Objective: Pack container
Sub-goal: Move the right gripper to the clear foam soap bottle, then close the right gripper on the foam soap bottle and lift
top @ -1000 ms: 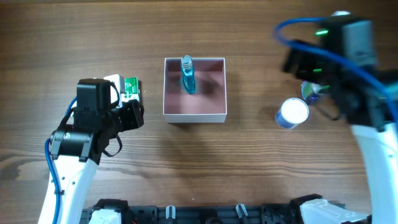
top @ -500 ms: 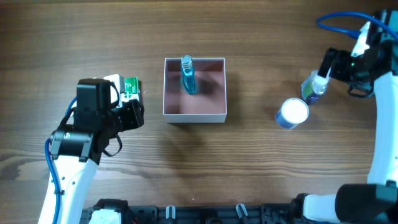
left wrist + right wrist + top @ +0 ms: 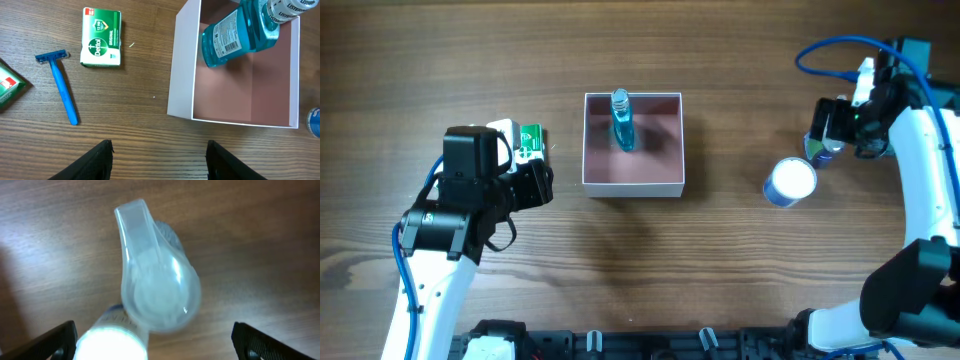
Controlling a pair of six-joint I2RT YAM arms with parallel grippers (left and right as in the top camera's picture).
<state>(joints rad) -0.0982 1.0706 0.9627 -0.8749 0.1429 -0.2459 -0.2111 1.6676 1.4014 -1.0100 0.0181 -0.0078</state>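
In an open white box on the brown wood-grain table [image 3: 640, 250] there's a see-through teal-blue plastic mouthwash bottle [image 3: 235, 35] with a white cap, lying tilted. Well off to its left is a small green cardboard Dettol soap box [image 3: 101, 44] lying flat, with a blue plastic disposable razor [image 3: 62, 87] near it but not touching, and a red, white and green packet [image 3: 7, 87] cut off at the edge of the left wrist view. Way over on the other side, a round blue jar with a white lid [image 3: 791, 182] stands just beside a bottle with a clear plastic pump top [image 3: 155, 285], pretty blurry up close.
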